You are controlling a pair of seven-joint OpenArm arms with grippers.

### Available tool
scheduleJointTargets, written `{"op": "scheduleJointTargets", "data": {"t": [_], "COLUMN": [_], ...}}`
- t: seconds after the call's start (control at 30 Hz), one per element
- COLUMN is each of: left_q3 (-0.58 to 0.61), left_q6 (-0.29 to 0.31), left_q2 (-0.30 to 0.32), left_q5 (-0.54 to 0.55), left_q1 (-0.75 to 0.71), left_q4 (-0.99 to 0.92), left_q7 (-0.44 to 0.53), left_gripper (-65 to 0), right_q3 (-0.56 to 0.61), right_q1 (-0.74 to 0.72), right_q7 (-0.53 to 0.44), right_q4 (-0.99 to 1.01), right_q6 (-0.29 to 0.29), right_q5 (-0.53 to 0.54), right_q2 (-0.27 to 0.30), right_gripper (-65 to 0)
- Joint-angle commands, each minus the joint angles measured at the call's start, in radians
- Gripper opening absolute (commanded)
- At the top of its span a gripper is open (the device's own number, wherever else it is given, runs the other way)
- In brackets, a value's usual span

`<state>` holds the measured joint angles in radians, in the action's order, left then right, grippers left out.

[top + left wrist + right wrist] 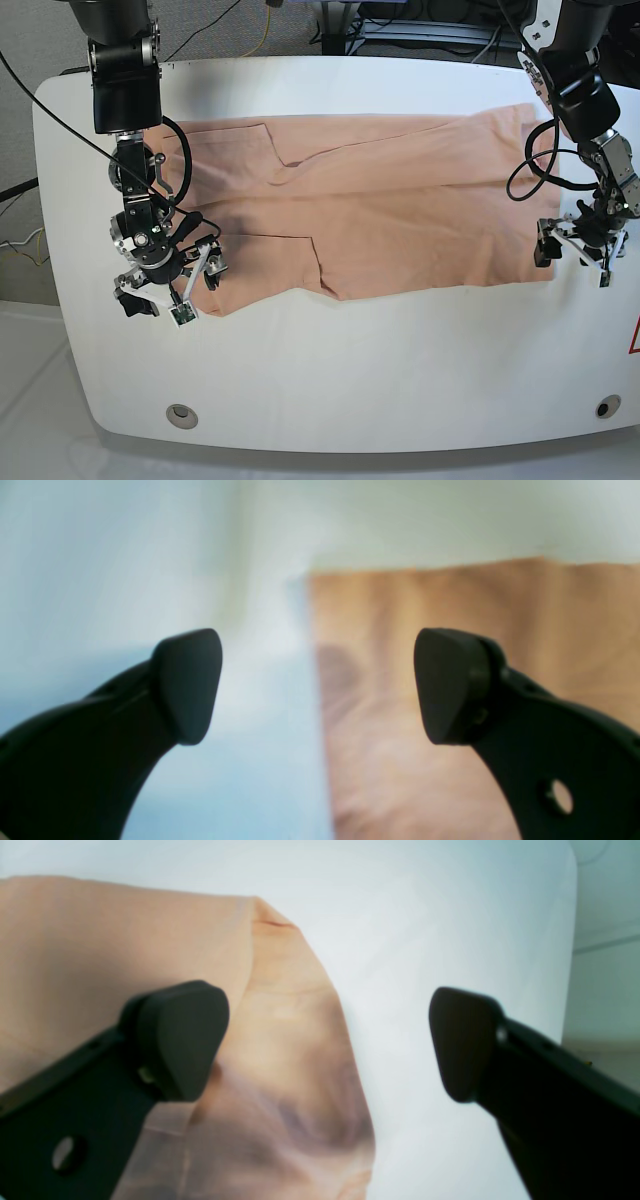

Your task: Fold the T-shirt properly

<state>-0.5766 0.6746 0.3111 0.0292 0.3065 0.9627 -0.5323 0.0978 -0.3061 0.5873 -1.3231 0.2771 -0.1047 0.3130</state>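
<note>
In the left wrist view the left gripper (pixel 317 685) hangs with its jaws spread wide and nothing between them, poised over a straight side edge of the peach T-shirt (pixel 450 680), which fills the right half of the picture on the white table (pixel 125 580). In the right wrist view the right gripper (pixel 330 1040) is likewise wide open and empty, above a rounded, folded corner of the shirt. The base view shows the T-shirt lying flat with its long axis running left to right across the table's far half, one gripper at each end.
</note>
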Motion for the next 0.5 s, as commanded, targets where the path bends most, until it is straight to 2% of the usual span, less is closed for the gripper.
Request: {"op": "scheduleJointTargets", "data": {"t": [0.0, 0.37, 0.47], "left_q3": [-0.006, -0.006, -0.006], "left_q6": [0.006, 0.014, 0.014], "left_q2": [0.016, 0.016, 0.010], "left_q5": [0.016, 0.022, 0.024], "left_q1": [0.010, 0.015, 0.018], "left_q4": [-0.011, -0.100, -0.123], "left_q7": [0.019, 0.045, 0.077], "left_gripper": [-8.7, -8.6, -8.4], "right_q3": [-0.007, -0.007, -0.007], "right_q1": [-0.028, -0.028, -0.028], "right_q7": [-0.017, -0.017, -0.016], "right_q4": [-0.020, -0.020, -0.020], "right_q6": [-0.006, -0.003, 0.023], "right_q5": [-0.002, -0.003, -0.005], "right_q2": [0.012, 0.013, 0.013], "right_gripper": [0.0, 0.0, 0.0]}}
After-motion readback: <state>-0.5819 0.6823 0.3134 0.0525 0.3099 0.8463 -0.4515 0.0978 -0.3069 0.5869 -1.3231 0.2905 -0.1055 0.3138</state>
